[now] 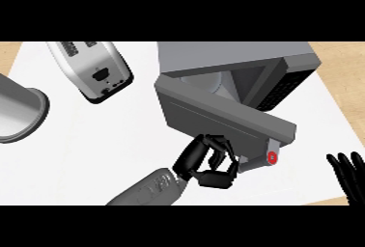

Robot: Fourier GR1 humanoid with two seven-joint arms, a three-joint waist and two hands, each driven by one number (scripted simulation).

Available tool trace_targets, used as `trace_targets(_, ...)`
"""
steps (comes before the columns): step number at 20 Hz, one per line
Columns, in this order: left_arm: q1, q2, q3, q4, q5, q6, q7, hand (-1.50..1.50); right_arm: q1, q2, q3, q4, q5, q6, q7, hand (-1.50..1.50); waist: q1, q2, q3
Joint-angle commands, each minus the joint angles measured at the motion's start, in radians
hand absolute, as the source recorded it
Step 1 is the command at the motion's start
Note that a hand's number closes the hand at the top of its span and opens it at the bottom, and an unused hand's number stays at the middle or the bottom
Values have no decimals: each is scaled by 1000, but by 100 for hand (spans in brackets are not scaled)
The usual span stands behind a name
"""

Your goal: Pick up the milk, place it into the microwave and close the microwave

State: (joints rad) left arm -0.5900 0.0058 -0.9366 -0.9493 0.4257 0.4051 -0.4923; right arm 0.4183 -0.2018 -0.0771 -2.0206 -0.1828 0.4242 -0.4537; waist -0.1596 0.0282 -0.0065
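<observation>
Red round label (272, 157) marks the grey microwave door (221, 116).

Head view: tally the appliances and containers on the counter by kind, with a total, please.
Microwave, door partly open: 1
Toaster: 1
Metal pot: 1
Milk: 0 visible
Total: 3
</observation>
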Motion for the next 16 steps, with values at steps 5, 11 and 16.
trace_targets(5,-122,-6,40,-13,170,197,4,150,-56,-65,-45,-63,-33,7,72,-150,-35,7,0)
trace_targets(11,-189,-6,30,36,256,284,15,-150,-94,-93,-77,-85,-69,10,94,-150,-76,14,2)
trace_targets(16,-228,-6,68,81,324,317,42,-150,-183,-213,-236,-129,90,-55,69,150,-104,24,-1)
